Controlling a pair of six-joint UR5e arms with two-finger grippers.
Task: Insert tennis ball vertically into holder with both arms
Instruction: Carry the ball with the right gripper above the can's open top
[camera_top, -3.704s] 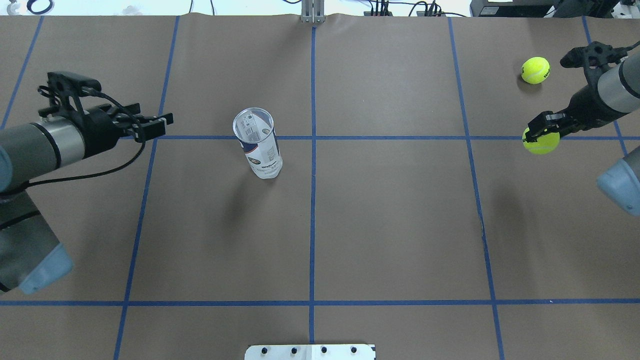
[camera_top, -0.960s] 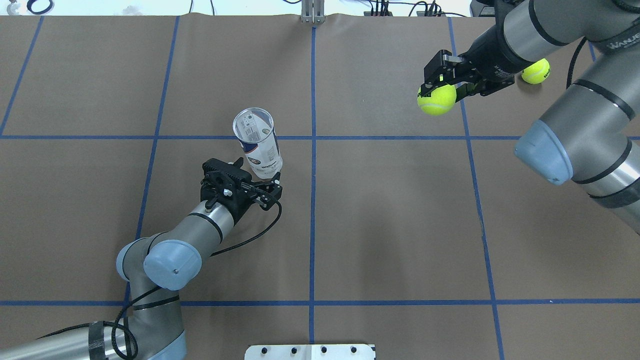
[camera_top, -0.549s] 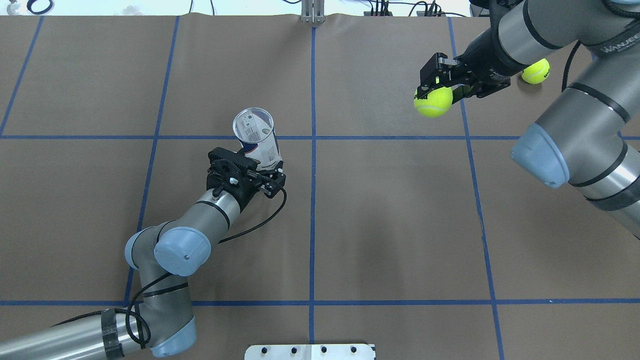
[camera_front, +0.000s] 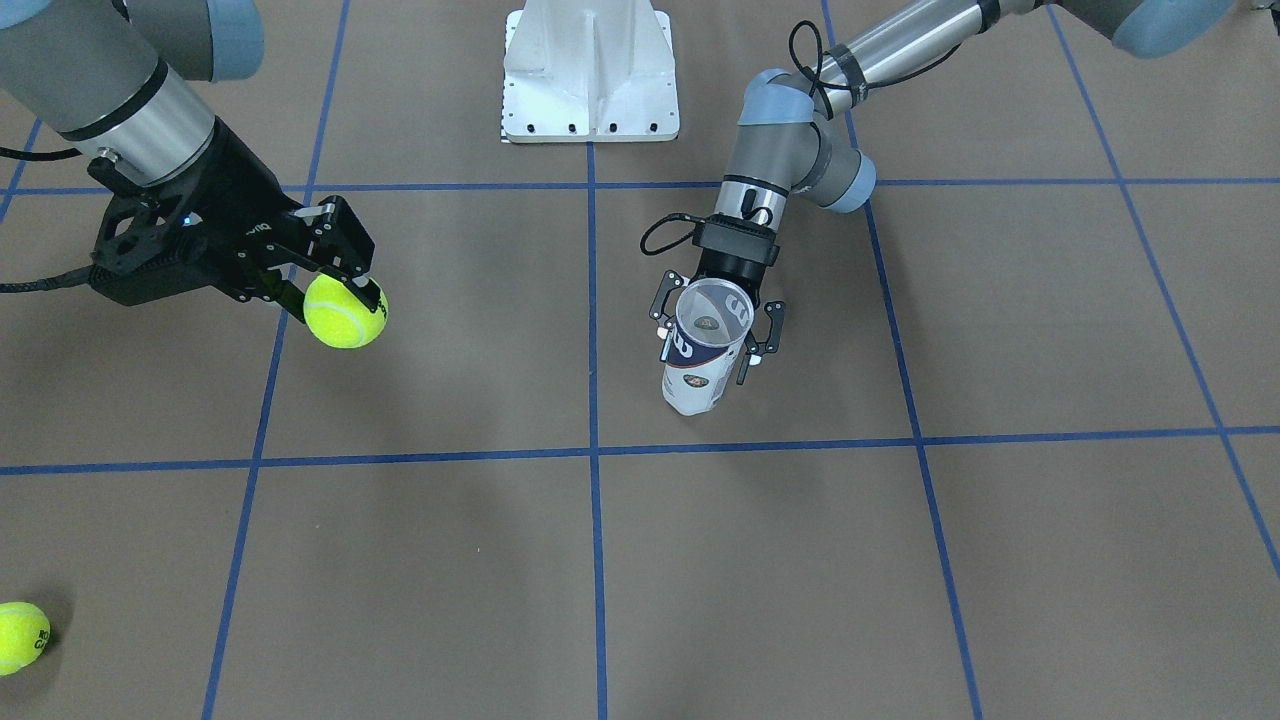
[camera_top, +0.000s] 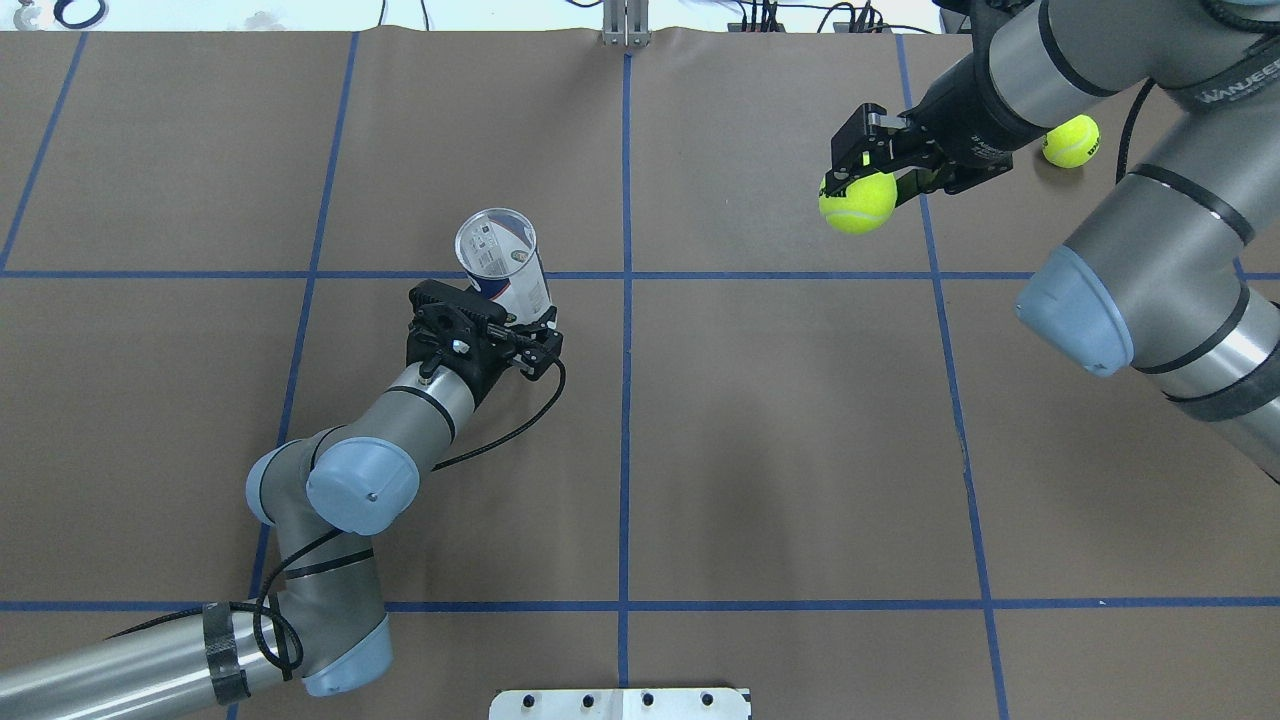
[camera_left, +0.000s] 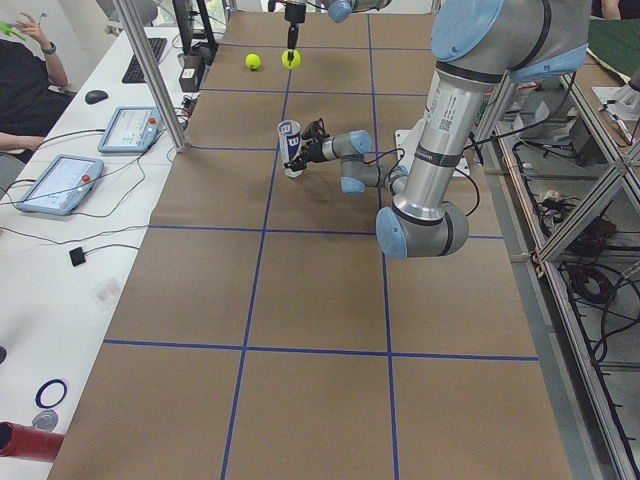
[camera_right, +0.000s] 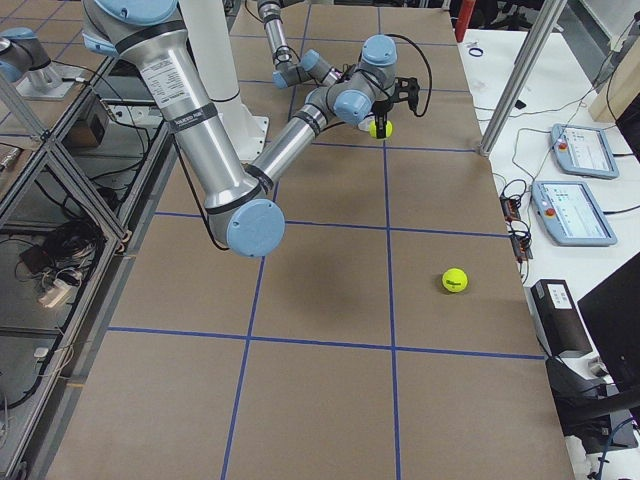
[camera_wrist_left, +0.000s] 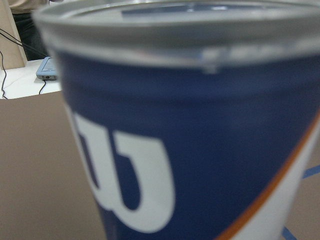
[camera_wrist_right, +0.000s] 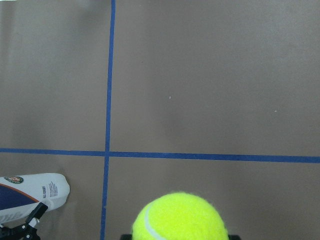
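The holder (camera_top: 497, 250), a clear can with a navy and white label, stands upright left of the table's middle, its mouth open upward. It also shows in the front view (camera_front: 705, 345) and fills the left wrist view (camera_wrist_left: 190, 140). My left gripper (camera_top: 522, 322) reaches in slanting down from the near side, with a finger against each side of the can's lower part (camera_front: 703, 365). My right gripper (camera_top: 860, 180) is shut on a yellow tennis ball (camera_top: 857, 202) and holds it above the table at the far right, well away from the holder (camera_wrist_right: 30, 197).
A second tennis ball (camera_top: 1071, 141) lies on the table at the far right, behind my right arm. The white pedestal base (camera_top: 620, 703) stands at the near edge in the middle. Blue tape lines cross the brown table.
My left gripper has moved in around the holder, and the holder's top has shifted a little to the far left. My right gripper has carried the ball a long way left and toward the far side, and lifted it.
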